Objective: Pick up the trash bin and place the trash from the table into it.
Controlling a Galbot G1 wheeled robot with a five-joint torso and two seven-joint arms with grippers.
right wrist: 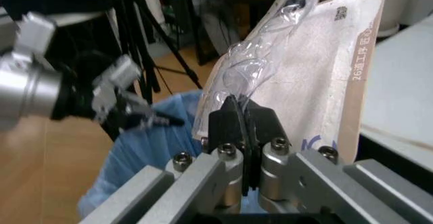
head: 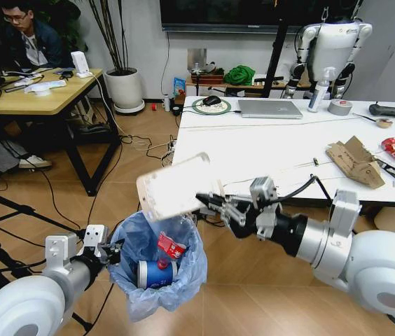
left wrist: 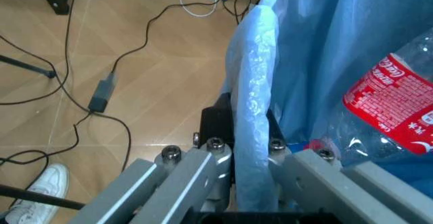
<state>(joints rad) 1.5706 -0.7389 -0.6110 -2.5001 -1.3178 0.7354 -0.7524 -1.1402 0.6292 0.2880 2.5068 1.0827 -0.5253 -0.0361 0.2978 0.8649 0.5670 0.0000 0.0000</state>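
Light-blue crinkled plastic lines the trash bin (head: pixel 157 269), which stands upright with its mouth facing up, off the near-left corner of the table (head: pixel 267 150), over the wood floor. Left end effector (head: pixel 113 250) is clamped on the bin's rim on the robot's left side; in the left wrist view the fingers (left wrist: pixel 216 127) pinch the bag-covered rim (left wrist: pixel 254 97) between them, and the left arm reaches in low and slanting down from the lower left. Right end effector (head: pixel 208 201) is closed on a flat pale packet (head: pixel 175 187) with a clear film face — the packet is held just above the bin's mouth, its long axis tilted, rising toward the table side. Right arm extends leftward from the lower right, wrist roughly horizontal. Inside the bin lie a blue-and-white paper cup (head: pixel 157 274) on its side and a crushed clear bottle with a red label (head: pixel 170 246). On the table's right portion remain torn brown cardboard (head: pixel 355 161) and red wrappers (head: pixel 391 146) — the items at the far right edge are cut off. Bin's base is hidden by the bag.
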